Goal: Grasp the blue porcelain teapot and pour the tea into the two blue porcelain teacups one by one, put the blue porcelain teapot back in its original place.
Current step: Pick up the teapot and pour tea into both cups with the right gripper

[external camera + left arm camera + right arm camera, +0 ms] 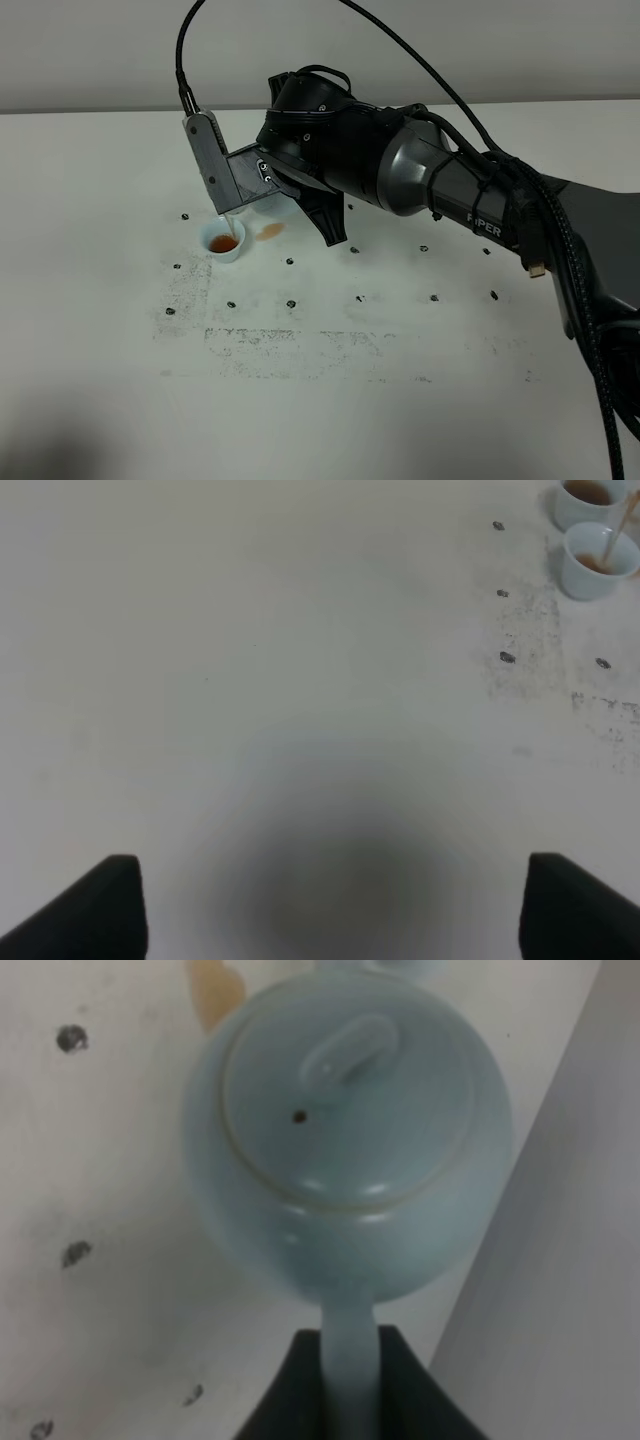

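The blue porcelain teapot [345,1130] hangs tilted above the table with my right gripper [350,1400] shut on its loop handle. From the high camera, only a pale part of the teapot [268,208] shows under the right arm. A thin stream of tea falls into the near teacup [222,243], which holds brown tea. The left wrist view shows both teacups side by side: one [598,560] receiving the stream, the other [585,500] also holding tea. My left gripper [335,910] is open over bare table, well away from the cups.
A brown tea spill [270,230] lies on the white table [400,400] beside the near cup. Small black marks [290,302] dot the surface. The right arm [450,190] and its cable stretch across the middle from the right.
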Controlling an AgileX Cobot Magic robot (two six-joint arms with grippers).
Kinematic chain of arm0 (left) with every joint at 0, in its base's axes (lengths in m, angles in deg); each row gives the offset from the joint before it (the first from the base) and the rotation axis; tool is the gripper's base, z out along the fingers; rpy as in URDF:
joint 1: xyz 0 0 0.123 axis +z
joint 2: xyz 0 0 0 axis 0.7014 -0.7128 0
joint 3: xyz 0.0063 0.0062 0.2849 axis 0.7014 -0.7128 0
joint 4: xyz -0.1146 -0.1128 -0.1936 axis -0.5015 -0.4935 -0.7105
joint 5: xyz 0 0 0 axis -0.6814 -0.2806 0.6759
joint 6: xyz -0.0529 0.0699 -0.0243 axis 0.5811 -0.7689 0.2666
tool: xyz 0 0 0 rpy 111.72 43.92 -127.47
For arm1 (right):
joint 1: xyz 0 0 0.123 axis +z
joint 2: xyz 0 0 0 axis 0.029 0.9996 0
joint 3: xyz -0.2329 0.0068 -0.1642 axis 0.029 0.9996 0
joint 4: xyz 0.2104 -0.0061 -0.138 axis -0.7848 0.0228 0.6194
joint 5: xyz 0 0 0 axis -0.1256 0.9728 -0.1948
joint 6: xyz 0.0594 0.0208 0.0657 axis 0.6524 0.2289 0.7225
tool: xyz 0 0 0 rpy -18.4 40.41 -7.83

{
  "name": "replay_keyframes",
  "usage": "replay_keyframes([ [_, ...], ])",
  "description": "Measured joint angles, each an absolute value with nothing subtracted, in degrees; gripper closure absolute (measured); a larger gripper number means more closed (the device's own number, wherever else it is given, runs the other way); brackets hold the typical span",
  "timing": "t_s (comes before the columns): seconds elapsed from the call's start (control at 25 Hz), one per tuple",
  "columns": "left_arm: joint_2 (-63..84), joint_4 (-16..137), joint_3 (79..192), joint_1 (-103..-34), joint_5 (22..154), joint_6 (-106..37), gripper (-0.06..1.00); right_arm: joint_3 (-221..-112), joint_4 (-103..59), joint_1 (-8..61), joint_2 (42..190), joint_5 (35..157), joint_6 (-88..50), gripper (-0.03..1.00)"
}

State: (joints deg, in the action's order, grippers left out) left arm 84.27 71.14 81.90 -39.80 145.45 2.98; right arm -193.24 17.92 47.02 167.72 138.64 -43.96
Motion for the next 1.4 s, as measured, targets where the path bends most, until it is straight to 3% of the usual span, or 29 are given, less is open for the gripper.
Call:
replay_keyframes([
  [1.4,84.27,71.14,81.90,-39.80,145.45,3.03,0.22,-193.24,20.25,48.72,167.72,139.89,-42.47,0.92],
])
